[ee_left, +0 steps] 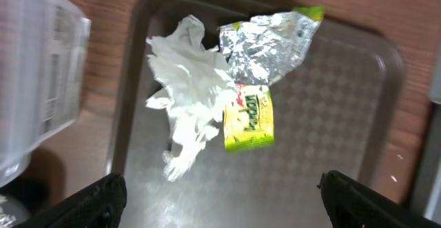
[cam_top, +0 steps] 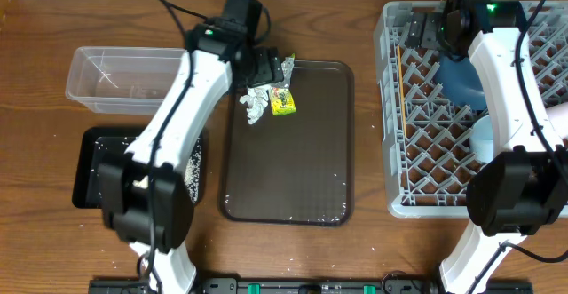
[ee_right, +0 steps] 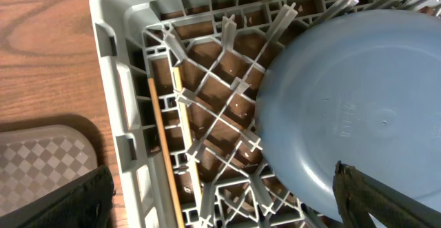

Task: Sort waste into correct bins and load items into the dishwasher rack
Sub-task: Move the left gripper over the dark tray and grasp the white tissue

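Crumpled white paper [cam_top: 256, 106] [ee_left: 193, 76] and a silver-and-yellow foil wrapper [cam_top: 282, 99] [ee_left: 265, 56] lie touching at the far left corner of the brown serving tray [cam_top: 293, 161]. My left gripper [cam_top: 275, 70] [ee_left: 220, 200] hovers open and empty just above them. My right gripper [cam_top: 441, 32] [ee_right: 220, 204] is open and empty over the far left part of the grey dishwasher rack [cam_top: 395, 152] [ee_right: 110, 83]. In the rack are the large blue bowl [cam_top: 461, 83] [ee_right: 358, 97], the small light-blue bowl [cam_top: 484, 139] and the chopsticks [cam_top: 401, 90] [ee_right: 162, 145]. No carrot or cup shows.
The clear tub [cam_top: 115, 76] [ee_left: 34, 83] stands at the far left. The black tray [cam_top: 93, 165] sits in front of it with rice grains [cam_top: 191, 165] along its right side. A few white grains lie near the serving tray's front edge.
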Tool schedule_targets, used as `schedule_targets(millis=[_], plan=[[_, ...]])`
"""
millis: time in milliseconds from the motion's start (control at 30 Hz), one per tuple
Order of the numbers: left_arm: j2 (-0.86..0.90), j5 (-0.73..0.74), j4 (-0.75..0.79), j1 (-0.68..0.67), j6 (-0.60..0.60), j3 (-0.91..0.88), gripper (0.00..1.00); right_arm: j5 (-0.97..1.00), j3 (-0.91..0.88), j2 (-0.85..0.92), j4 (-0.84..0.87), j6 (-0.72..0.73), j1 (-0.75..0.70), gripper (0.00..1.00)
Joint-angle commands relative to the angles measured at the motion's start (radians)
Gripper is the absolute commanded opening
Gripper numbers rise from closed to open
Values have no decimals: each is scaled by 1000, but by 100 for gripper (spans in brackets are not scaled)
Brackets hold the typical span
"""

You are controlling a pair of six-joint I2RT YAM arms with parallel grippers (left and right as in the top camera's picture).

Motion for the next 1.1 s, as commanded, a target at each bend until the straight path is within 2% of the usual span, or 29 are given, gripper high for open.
schedule_targets(millis=[0,233,500,600,733,833,1067], plan=[[53,-2,10,-3,-30,16,90,10,0,-5,-2,11,6,99],[126,-38,23,-3,-111,16,87,10,0,-5,-2,11,6,99],[158,-84,53,-3,-111,16,86,10,0,-5,-2,11,6,99],[171,-84,53,-3,-111,13,75,10,0,-5,-2,11,6,99],[172,-84,57,-3,-111,-8,71,11,0,-5,-2,11,6,99],[172,-84,57,-3,-111,-10,58,10,0,-5,-2,11,6,99],[172,-84,60,-3,-111,-10,36,11,0,-5,-2,11,6,99]])
